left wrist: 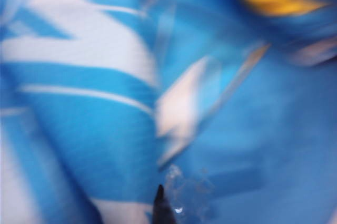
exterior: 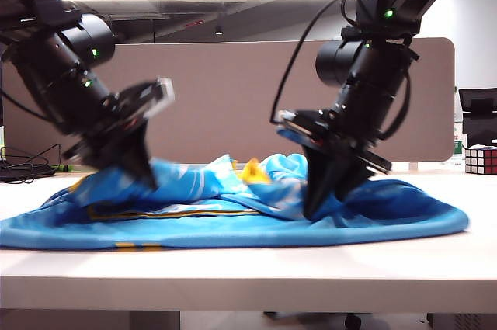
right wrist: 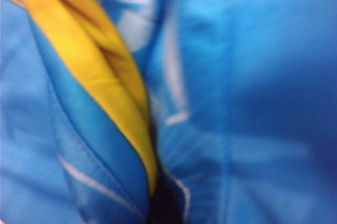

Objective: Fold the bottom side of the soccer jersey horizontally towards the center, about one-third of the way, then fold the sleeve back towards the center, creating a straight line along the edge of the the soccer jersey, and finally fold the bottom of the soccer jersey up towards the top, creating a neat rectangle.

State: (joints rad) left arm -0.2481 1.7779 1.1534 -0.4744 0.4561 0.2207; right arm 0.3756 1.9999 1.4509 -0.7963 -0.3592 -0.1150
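Note:
The soccer jersey point(exterior: 233, 225), sky-blue with white streaks, lies across the white table point(exterior: 233, 272) and is bunched up in a ridge at its middle, where yellow trim point(exterior: 252, 171) shows. My left gripper point(exterior: 144, 175) points down into the raised fabric on the left, shut on a fold. The left wrist view is blurred: the jersey point(left wrist: 105, 129) fills it, with my left gripper point(left wrist: 159, 203) showing as one dark tip. My right gripper point(exterior: 317, 202) presses into the cloth right of the ridge. In the right wrist view the jersey point(right wrist: 263, 76) and its yellow trim point(right wrist: 89, 60) run into my shut right gripper point(right wrist: 164, 208).
A Rubik's cube point(exterior: 481, 159) stands at the table's far right, beyond the jersey. Dark cables point(exterior: 23, 168) lie at the far left edge. A beige partition point(exterior: 233, 97) runs behind the table, with a black chair point(exterior: 477, 112) past it on the right.

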